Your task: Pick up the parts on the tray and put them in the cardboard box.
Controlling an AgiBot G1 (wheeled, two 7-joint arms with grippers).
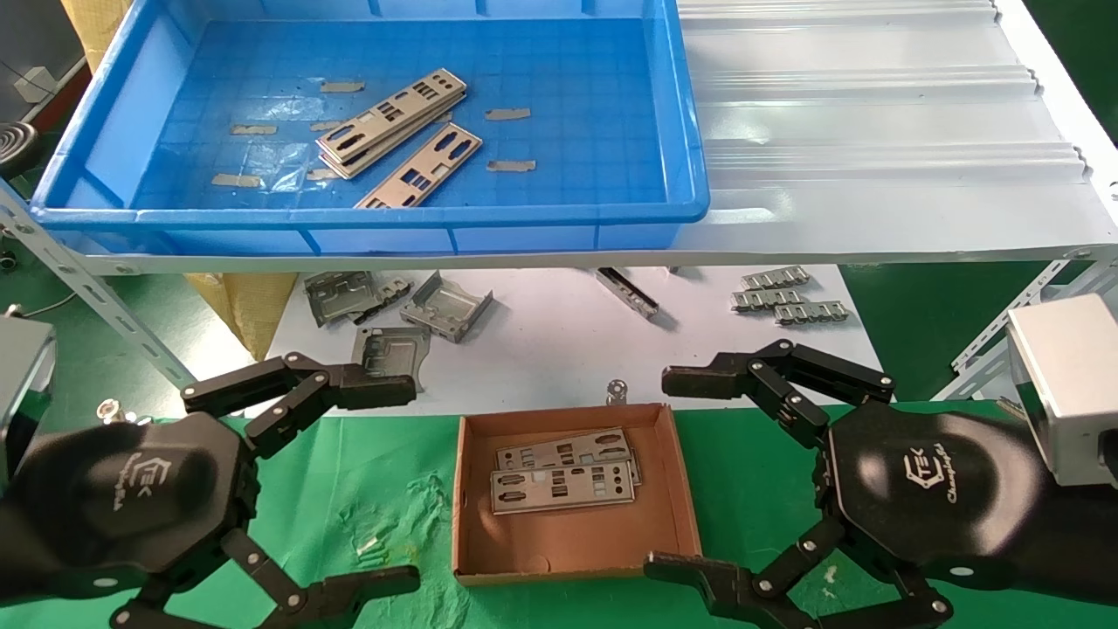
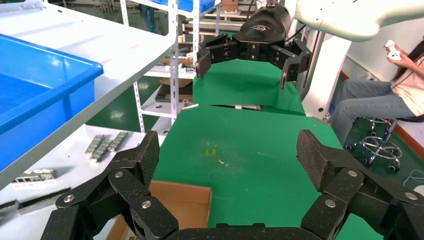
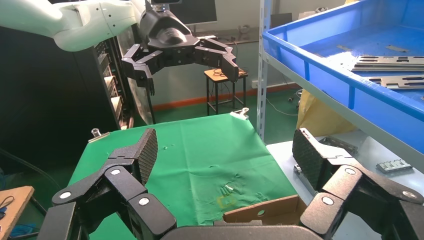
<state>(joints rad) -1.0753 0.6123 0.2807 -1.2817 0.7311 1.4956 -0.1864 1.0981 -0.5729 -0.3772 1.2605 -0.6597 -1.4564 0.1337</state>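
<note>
Where grid-floored blue tray (image 1: 105,140) sits, punched flat plates (image 1: 395,120)

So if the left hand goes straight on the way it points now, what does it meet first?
Probably the right hand, which faces it, open, across the green cloth. The left hand is open too; nothing else seems to stand between, though depth is unclear.

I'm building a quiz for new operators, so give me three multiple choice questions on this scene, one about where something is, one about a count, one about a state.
1. Where is the cardboard box?
A. On the green cloth between both grippers
B. Inside the tray
C. On the white shelf

2. How many parts lie in the box?
A. None
B. Two
C. Five

3. How is the left gripper?
A. Shut on a part
B. Open, holding nothing
C. Out of view

Answers: 1 A, the box sits on green cloth; 2 B, two overlapping plates show; 3 B, its fingers are spread wide.
</note>
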